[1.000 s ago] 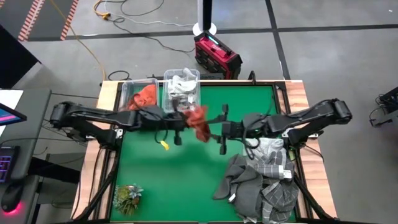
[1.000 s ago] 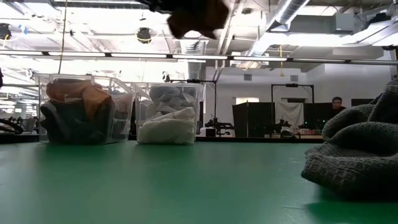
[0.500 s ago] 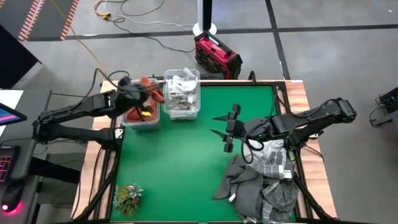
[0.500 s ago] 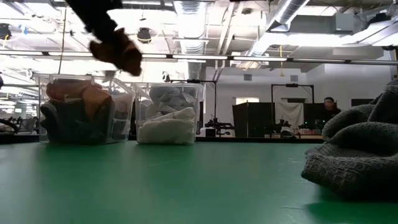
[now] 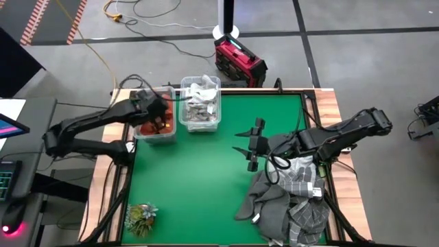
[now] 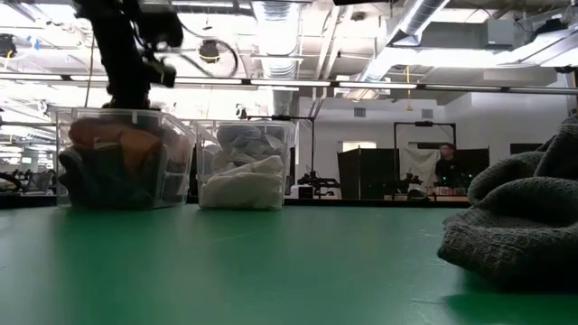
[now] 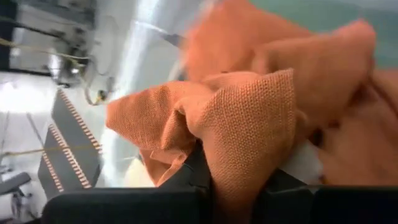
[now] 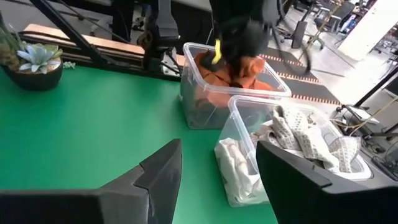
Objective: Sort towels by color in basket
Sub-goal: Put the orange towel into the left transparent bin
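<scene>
Gripping the rust-orange towel (image 7: 249, 118), left gripper (image 5: 156, 113) reaches into the bin (image 5: 167, 134).

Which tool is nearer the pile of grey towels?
Right. The right tool hovers just beside the grey towel pile; the left tool is across the table, over the orange-towel bin.

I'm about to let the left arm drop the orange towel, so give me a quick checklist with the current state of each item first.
1. Left claw over the bin of orange towels, not the white one: ok.
2. Rust-orange towel held in the left claw: ok, pinched between its fingers in the left wrist view.
3. Towel low enough inside the bin: cannot tell; the arm hides it from above.
4. Neighbouring bin of white towels untouched: ok, the claw is beside it.
5. Right claw out of the way: ok, open over mid-table near the grey towel pile.
6. Room left in the orange bin: cannot tell.
</scene>
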{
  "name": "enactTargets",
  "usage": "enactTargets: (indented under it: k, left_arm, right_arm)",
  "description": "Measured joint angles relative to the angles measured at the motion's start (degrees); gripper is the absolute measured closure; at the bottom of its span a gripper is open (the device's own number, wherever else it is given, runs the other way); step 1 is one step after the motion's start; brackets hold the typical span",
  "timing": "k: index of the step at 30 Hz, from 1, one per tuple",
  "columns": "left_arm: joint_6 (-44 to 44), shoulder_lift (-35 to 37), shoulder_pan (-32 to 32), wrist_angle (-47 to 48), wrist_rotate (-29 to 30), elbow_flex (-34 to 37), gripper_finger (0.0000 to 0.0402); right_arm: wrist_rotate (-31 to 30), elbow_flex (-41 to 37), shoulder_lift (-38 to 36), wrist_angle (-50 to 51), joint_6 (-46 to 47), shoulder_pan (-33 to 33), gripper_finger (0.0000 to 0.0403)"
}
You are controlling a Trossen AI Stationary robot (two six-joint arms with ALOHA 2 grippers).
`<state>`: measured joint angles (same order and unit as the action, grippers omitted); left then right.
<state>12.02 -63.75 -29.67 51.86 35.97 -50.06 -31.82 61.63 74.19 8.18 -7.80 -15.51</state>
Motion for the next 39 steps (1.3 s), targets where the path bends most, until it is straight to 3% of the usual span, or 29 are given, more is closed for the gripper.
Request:
enactTargets:
  k: [6,10,13,16,20,32,39]
  left_arm:
    - [8.62,-10.95,-0.14,-3.76,-5.48,0.46,0.0376]
    - [12.84,-17.41,-0.49,-4.20,-12.12,0.13,0.0376]
    - [14.00,-20.28,-0.53,-5.14,-16.75,-0.02,0.0375]
    - [13.36,-20.86,-0.42,-4.11,-16.86,0.18,0.0368]
    - [11.20,-18.14,-0.42,-3.85,-16.16,0.04,0.0338]
    - [9.36,-7.43,-0.36,0.43,-14.88,0.22,0.0190]
    - [9.17,-0.72,-0.35,3.67,-11.83,-3.36,0.0158]
  right_arm:
    - [0.00,0.00,0.00,-1.38,-1.09,0.28,0.0168]
    - [0.00,0.00,0.00,-1.09,-1.01,-0.07,0.0168]
    - [0.02,0.00,0.00,0.06,-0.82,-0.76,0.0168]
    - [0.03,0.00,0.00,0.95,-0.28,-1.43,0.0168]
    - [0.00,0.00,0.00,1.34,0.29,-1.77,0.0168]
    - [-0.06,0.00,0.00,1.26,2.32,-1.73,0.0168]
    - [-0.18,0.00,0.00,1.30,3.31,-0.49,0.0168]
